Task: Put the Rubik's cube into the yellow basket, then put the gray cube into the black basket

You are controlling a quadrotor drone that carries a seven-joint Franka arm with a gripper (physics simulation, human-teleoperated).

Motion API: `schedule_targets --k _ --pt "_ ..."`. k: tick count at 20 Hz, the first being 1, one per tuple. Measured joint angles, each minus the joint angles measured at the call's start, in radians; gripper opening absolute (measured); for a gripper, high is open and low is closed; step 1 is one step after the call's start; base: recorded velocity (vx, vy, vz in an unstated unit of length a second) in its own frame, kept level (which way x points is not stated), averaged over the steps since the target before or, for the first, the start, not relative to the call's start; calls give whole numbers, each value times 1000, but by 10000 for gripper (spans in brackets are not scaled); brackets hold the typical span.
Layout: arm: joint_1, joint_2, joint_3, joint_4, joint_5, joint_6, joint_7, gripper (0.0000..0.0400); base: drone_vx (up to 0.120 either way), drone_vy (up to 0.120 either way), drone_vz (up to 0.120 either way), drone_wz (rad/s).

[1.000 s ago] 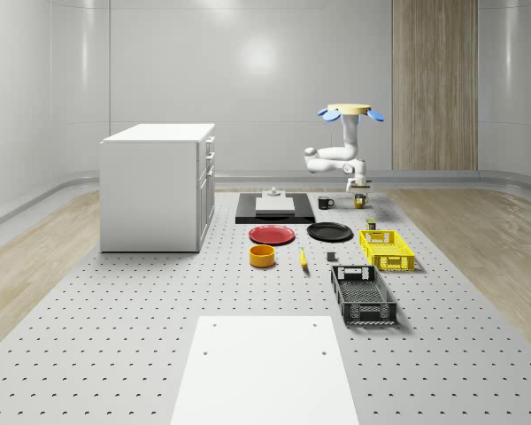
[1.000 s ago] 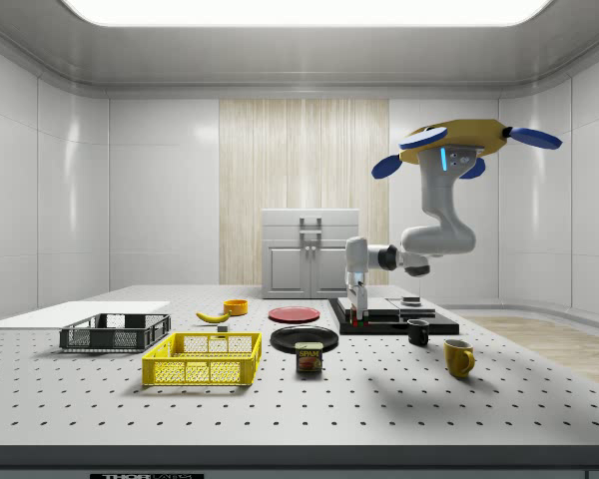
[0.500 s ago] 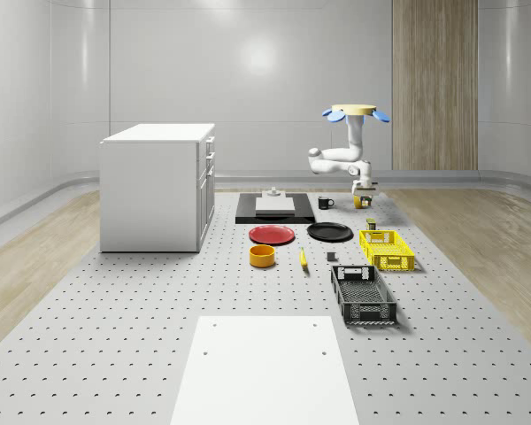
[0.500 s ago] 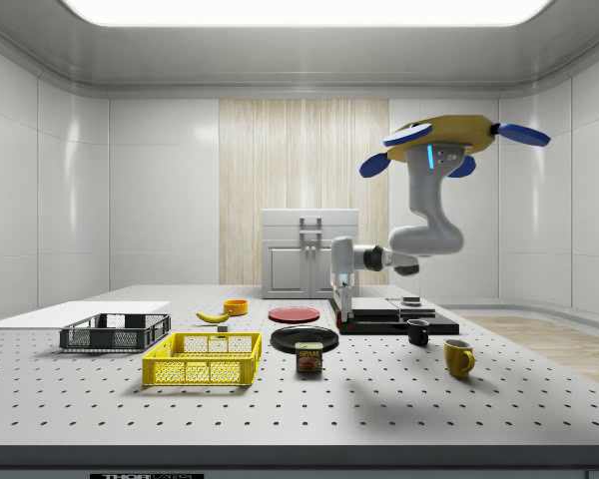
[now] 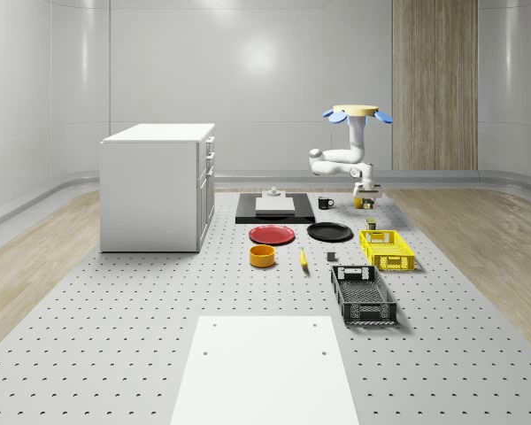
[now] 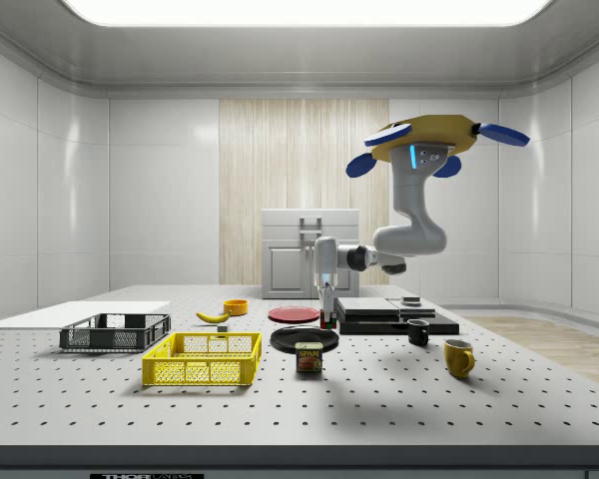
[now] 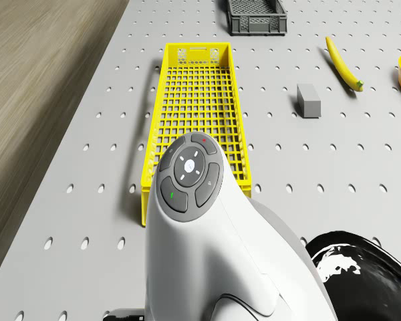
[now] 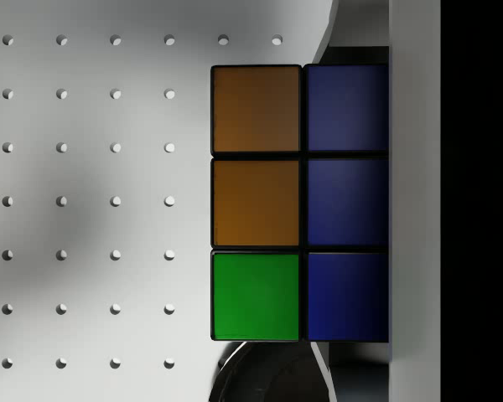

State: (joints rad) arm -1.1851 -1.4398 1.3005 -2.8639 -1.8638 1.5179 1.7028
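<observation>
- Rubik's cube: in the wrist view it sits directly in front of the camera, orange, green and blue facelets in sight. I judge the tool to be closed on it, carrying it clear of the worktop.
- Tool: in the side view it hangs pointing down, beside the black plate and short of the yellow basket. The height appears chosen to clear the basket wall before release.
- Yellow basket: lies near the worktop's right edge in the whole-scene view, open side up, nothing seen inside. In the drone view it lies just ahead of the arm, so the carry looks nearly done.
- Gray cube: rests on the worktop beside the yellow basket, between it and the banana. Untouched; it is the second item.
- Black basket: end-on to the yellow basket, nearer the front edge, nothing seen in it.
- Drone: hovers over the far right part of the worktop, arm reaching down and forward.
</observation>
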Motion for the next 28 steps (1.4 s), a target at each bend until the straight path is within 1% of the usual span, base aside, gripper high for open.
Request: schedule_targets --k 28 --pt "-11 -37 6 2 16 35 9 325 120 0 0 0"
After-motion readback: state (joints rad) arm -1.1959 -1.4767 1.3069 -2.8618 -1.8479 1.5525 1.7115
